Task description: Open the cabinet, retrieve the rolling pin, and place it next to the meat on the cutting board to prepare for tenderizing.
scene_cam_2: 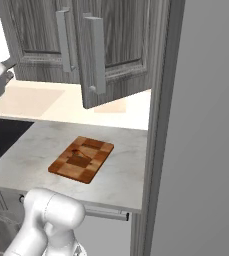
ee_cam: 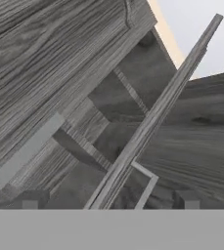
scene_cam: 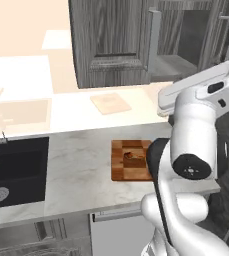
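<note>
My arm [scene_cam: 193, 145] rises white and bulky at the right of the left base view, its hand lifted toward the dark grey wood-grain cabinet [scene_cam: 113, 40] on the wall. My gripper [ee_cam: 108, 204] looks straight into that cabinet, and its two dark fingertips [ee_cam: 29, 203] sit far apart at the bottom of the hand view, spread wide and pinching nothing.

The cabinet's right door [scene_cam_2: 117, 50] stands ajar, swung out over the counter, its long silver bar handle [scene_cam_2: 97, 55] facing forward. The left door [scene_cam_2: 33, 40] is flat and closed. Through the gap I see a bare grey shelf [ee_cam: 147, 73] and the door's edge running diagonally across the hand view. I cannot make out the rolling pin inside.

Below, on the pale marble counter [scene_cam: 78, 170], lies the checkered cutting board [scene_cam_2: 81, 159], flat and near the front edge. The meat [scene_cam_2: 79, 159], a small reddish-brown lump, rests on the board around its middle. The board's pale reflection shows farther back, in the shiny backsplash. A black sink [scene_cam: 13, 172] sits at the counter's left.
</note>
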